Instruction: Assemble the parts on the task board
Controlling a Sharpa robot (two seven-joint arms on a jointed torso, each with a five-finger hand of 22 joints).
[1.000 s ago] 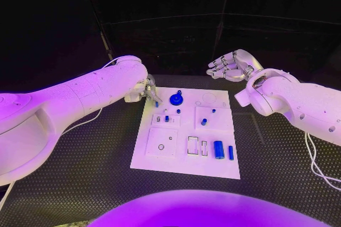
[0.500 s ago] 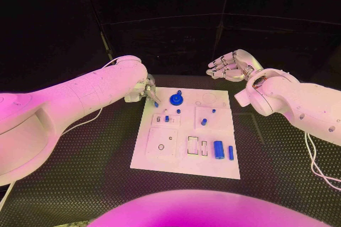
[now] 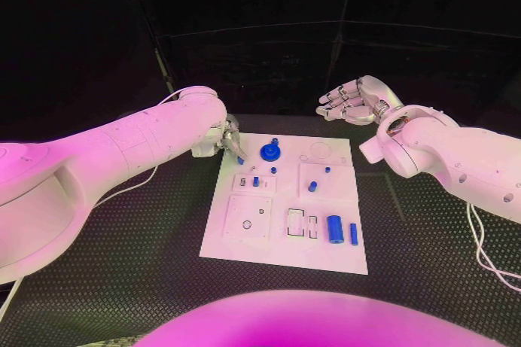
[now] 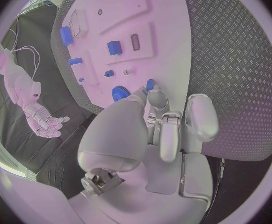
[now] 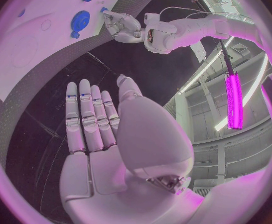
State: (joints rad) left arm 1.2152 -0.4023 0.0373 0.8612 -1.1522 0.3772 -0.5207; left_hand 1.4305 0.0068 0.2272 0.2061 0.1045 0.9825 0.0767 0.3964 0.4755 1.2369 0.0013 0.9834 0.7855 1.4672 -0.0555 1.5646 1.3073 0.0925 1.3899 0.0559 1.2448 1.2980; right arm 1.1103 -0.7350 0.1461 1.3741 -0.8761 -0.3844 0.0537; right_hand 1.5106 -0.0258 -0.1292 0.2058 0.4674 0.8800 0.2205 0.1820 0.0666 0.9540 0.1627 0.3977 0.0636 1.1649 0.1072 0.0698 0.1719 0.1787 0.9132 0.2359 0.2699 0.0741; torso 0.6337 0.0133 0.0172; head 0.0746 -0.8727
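The white task board (image 3: pixel 272 241) lies mid-table with small blue parts on it. A blue gear (image 3: pixel 269 151) stands near its far edge, and a blue cylinder (image 3: pixel 334 228) lies near its front right. My left hand (image 3: pixel 225 140) hovers at the board's far left corner, beside the gear. It pinches a small blue peg (image 3: pixel 240 159) between thumb and fingertip. The left wrist view shows that peg (image 4: pixel 150 85) at the fingertips (image 4: pixel 156 95), close to the gear (image 4: pixel 118 92). My right hand (image 3: pixel 349 100) is raised beyond the board's far right edge, fingers straight and apart, holding nothing (image 5: pixel 105 134).
More blue pegs (image 3: pixel 312 186) stand in the board's middle, and a thin blue bar (image 3: pixel 353 233) lies beside the cylinder. White cables trail on the black table at the right (image 3: pixel 478 241) and under the left arm (image 3: pixel 130 185).
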